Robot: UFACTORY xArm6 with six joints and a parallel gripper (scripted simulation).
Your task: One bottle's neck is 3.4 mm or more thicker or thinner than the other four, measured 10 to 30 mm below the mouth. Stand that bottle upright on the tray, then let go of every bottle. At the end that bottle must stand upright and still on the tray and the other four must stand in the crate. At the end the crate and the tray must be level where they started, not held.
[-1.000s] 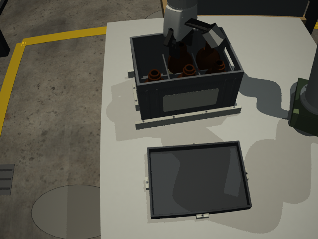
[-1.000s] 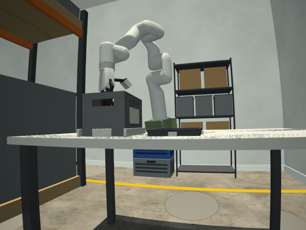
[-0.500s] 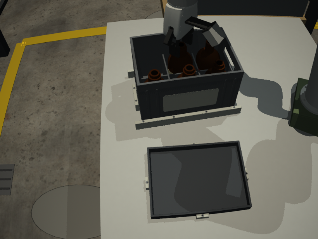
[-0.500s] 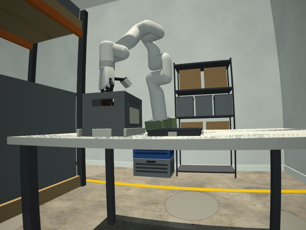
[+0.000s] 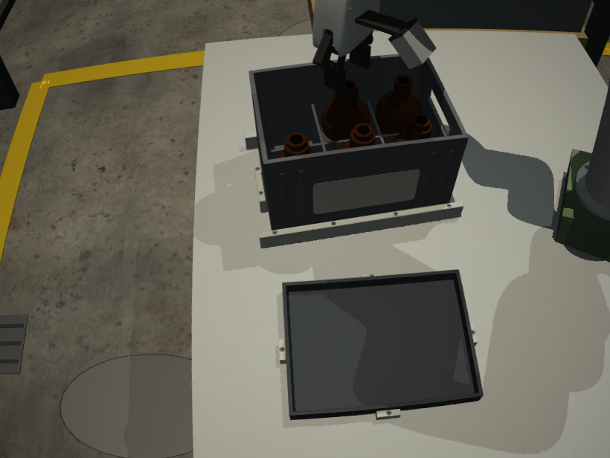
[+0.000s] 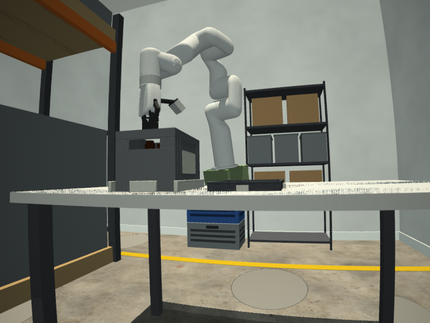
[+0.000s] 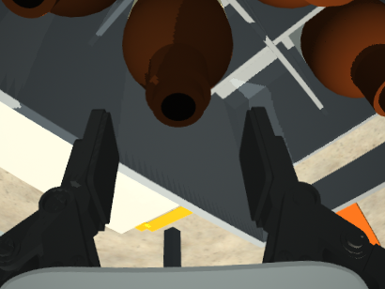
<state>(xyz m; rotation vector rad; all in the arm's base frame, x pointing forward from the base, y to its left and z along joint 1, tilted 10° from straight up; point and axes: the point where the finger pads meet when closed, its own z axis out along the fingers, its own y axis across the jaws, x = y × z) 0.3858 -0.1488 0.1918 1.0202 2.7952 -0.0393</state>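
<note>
My gripper (image 5: 342, 81) (image 6: 150, 124) (image 7: 178, 132) is open above the crate (image 5: 291, 197) (image 6: 144, 167). Its fingers stand apart on either side of the mouth of the back middle brown bottle (image 5: 345, 118) (image 7: 178, 52), seen in the wrist view, with gaps on both sides. The back right bottle (image 5: 398, 109) (image 7: 329, 61) stands beside it. Three more bottles stand in the front row: left (image 5: 296, 143), middle (image 5: 362, 134) and right (image 5: 420, 126); the crate wall hides their lower parts. The tray (image 5: 419, 334) (image 6: 243, 184) is empty and flat.
Pale stop rails (image 5: 362, 222) edge the crate. Thin dividers (image 5: 318, 127) (image 7: 300, 80) part its compartments; the back left one holds no bottle. Small blocks (image 5: 387, 413) border the tray. The arm's green base (image 5: 584, 231) (image 6: 225, 173) stands right of both. A shelf rack (image 6: 286, 128) stands behind.
</note>
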